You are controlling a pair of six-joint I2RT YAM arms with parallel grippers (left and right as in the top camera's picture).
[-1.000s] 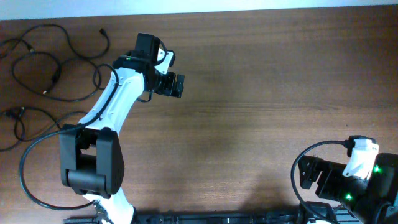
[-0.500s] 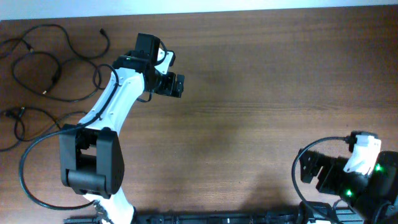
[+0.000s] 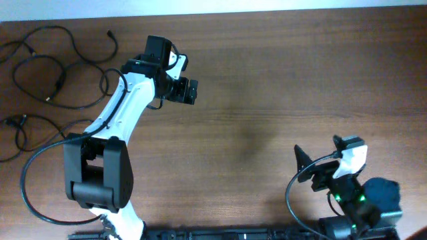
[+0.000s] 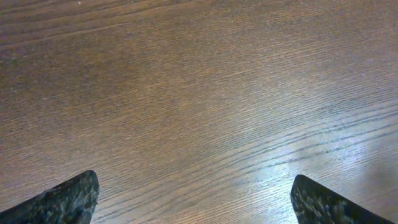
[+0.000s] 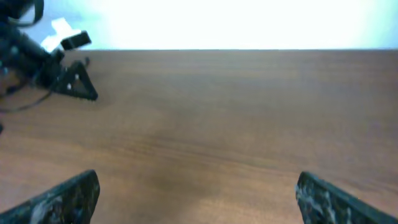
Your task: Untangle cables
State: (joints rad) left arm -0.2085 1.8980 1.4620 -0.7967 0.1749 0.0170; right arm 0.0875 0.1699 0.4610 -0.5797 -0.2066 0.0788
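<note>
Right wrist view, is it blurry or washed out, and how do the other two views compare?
Right wrist: soft all over, and blown out to white above the table edge. Left wrist: sharp wood grain, with pale glare at lower right. Overhead: evenly lit and crisp; the cables at upper left read clearly.

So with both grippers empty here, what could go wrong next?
The cables lie at the far left of the table, partly out of frame; a pull could tighten a tangle nobody sees. The left arm's thick wire loops beside the lower cable and may snag it. The left gripper and right gripper are open over bare wood, the right one likely too far to help.
</note>
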